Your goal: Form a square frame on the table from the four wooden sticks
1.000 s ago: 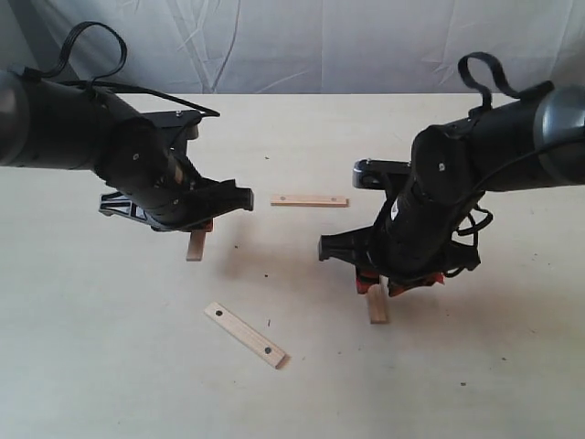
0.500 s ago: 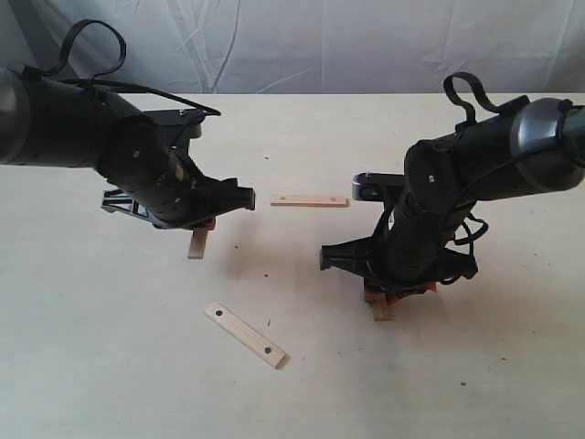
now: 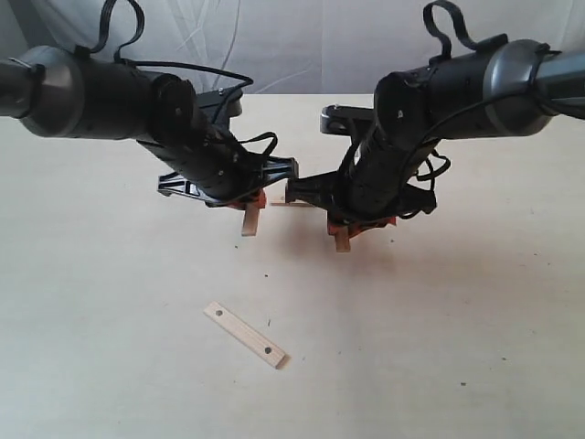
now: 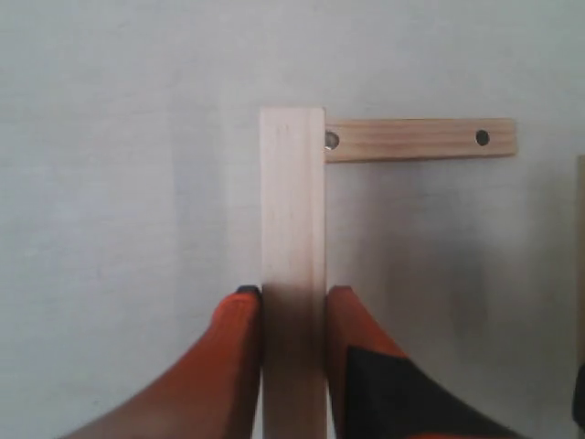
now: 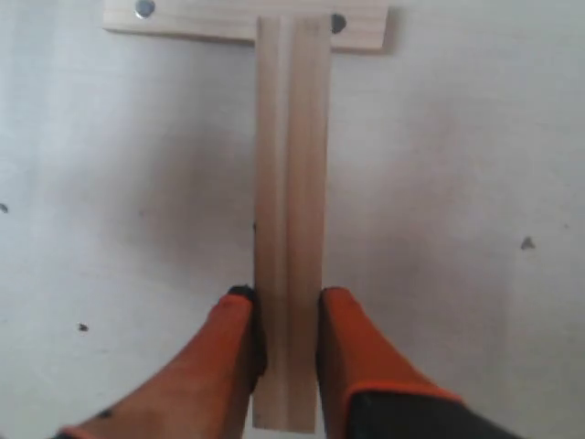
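On the pale table (image 3: pixel 110 302), my left gripper (image 3: pixel 249 203) is shut on a plain wooden stick (image 3: pixel 249 220), seen in the left wrist view as a stick (image 4: pixel 292 210) between the orange fingers (image 4: pixel 233 357). Its far end covers one end of a holed stick (image 4: pixel 420 139). My right gripper (image 3: pixel 352 222) is shut on a second plain stick (image 3: pixel 343 240); in the right wrist view this stick (image 5: pixel 292 183) crosses the other end of the same holed stick (image 5: pixel 183 18). Another holed stick (image 3: pixel 245 335) lies alone nearer the front. No square frame is formed.
A white cloth backdrop (image 3: pixel 302 46) hangs behind the table's far edge. Both dark arms crowd the middle, and black cables (image 3: pixel 128 18) loop above them. Tiny dark specks (image 5: pixel 527 243) dot the tabletop.
My right gripper has shut on its stick and carried it back and leftward to the holed stick. The left arm has moved right with its stick, to that stick's other end.
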Robot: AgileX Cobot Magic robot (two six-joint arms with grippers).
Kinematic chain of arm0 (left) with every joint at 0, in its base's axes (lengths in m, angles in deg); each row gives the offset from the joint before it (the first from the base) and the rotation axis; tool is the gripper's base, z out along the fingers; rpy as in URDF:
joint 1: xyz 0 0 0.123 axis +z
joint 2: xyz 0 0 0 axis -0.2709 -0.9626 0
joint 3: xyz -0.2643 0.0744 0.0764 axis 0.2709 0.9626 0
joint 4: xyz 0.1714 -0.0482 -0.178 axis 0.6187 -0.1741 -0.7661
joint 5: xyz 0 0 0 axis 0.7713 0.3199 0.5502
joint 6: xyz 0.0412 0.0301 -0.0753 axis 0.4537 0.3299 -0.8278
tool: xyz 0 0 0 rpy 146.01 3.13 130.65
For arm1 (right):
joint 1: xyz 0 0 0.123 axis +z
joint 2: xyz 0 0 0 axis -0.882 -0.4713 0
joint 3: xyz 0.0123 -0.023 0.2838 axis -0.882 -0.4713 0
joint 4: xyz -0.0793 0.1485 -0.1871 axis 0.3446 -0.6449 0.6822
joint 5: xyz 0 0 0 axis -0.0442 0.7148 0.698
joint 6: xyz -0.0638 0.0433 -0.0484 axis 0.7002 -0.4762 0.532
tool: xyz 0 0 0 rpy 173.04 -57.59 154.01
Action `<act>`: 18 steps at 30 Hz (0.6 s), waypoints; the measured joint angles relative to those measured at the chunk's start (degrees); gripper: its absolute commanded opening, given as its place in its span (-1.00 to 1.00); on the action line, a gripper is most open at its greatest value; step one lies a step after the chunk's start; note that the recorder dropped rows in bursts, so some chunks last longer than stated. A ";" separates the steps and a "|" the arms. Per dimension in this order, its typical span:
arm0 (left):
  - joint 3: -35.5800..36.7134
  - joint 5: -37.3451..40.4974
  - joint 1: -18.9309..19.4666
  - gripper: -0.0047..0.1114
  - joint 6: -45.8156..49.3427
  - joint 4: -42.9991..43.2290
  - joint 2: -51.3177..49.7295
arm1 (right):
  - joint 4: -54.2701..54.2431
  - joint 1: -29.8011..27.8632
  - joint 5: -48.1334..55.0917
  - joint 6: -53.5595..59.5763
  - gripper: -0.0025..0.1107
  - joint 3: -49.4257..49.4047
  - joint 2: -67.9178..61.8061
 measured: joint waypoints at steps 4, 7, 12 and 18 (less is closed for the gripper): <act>-3.19 -0.11 0.00 -0.92 1.56 -1.29 -3.25 | 0.80 0.00 -0.46 0.10 -0.96 0.00 -1.73; -5.82 0.25 0.00 -0.92 1.78 -1.41 -5.96 | 1.18 0.00 -2.05 0.10 -0.96 0.00 -3.34; -7.14 0.22 0.00 -0.92 3.03 -3.71 -7.60 | 3.45 0.00 -4.34 0.10 -0.96 0.00 -4.20; -7.36 0.57 0.00 -0.92 4.89 -6.27 -9.53 | 5.51 0.00 -5.77 -0.13 -0.96 0.00 -4.20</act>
